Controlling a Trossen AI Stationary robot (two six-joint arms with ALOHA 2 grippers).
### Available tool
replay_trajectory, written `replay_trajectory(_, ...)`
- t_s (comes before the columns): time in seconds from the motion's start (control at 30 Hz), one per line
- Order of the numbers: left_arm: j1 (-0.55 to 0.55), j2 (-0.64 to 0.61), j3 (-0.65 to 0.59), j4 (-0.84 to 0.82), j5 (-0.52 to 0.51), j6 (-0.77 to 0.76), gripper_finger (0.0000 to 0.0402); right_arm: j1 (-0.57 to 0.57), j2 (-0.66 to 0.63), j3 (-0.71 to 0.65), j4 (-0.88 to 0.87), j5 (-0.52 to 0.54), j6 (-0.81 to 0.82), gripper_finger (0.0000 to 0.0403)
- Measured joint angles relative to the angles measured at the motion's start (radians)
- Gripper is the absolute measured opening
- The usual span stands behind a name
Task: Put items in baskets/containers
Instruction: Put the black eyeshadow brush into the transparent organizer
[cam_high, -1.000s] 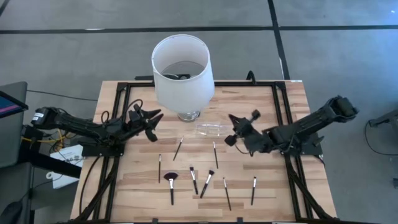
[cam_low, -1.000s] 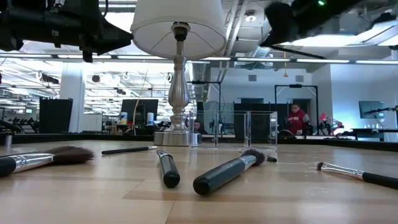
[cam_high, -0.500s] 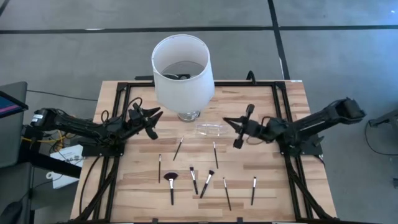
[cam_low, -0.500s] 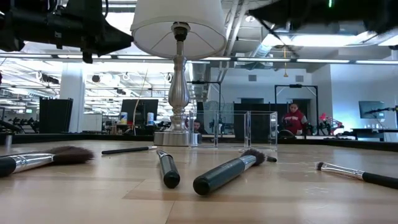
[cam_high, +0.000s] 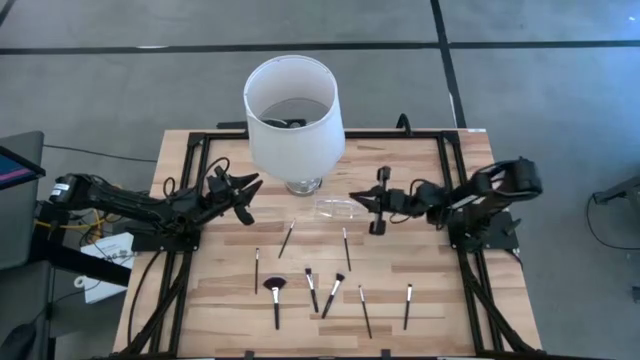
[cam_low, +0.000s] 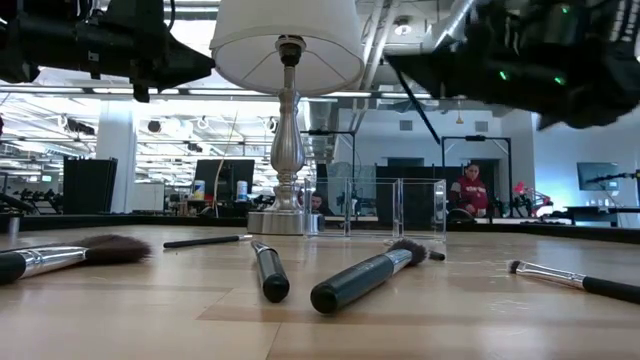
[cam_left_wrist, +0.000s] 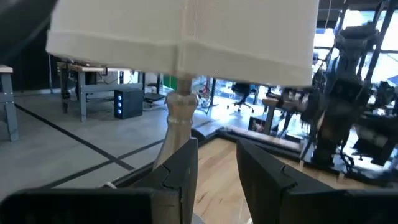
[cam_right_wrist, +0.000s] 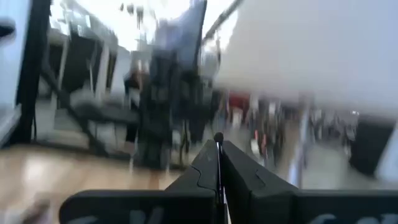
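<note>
Several thin black makeup brushes lie flat on the wooden table, among them a fan-headed one (cam_high: 274, 289) and others (cam_high: 346, 248) (cam_high: 287, 238) (cam_high: 408, 305). A small clear plastic tray (cam_high: 340, 208) stands by the lamp's base; it also shows in the low view (cam_low: 395, 205). My right gripper (cam_high: 376, 203) is above the table just right of the tray, shut on one brush (cam_high: 384, 180). My left gripper (cam_high: 240, 192) is open and empty, left of the lamp's base. My right gripper pinches a brush's thin handle (cam_right_wrist: 219, 163) between its two shut fingers. The fingers come level from the table's right and lie across the brush. The brush is lifted clear of the table, and one end (cam_right_wrist: 218, 137) sticks out past the fingers.
A table lamp with a tall white shade (cam_high: 293, 110) stands at the table's far middle on a silvery base (cam_low: 283, 220), between the two grippers. A black frame (cam_high: 452, 180) rims the table. A person (cam_low: 472, 190) is in the room far behind.
My right arm has folded back at the elbow. Its gripper has rolled and gone a little toward the table's left, nearer the clear tray, with the brush still shut between its fingers. The brush has turned with it and now slants steeply down from the fingertips.
</note>
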Motion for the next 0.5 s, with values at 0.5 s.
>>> replay_trajectory(0.5, 0.000, 0.023, 0.000, 0.004, 0.012, -0.001, 0.0109, -0.062, 0.304, 0.098, 0.016, 0.061, 0.056, 0.0000)
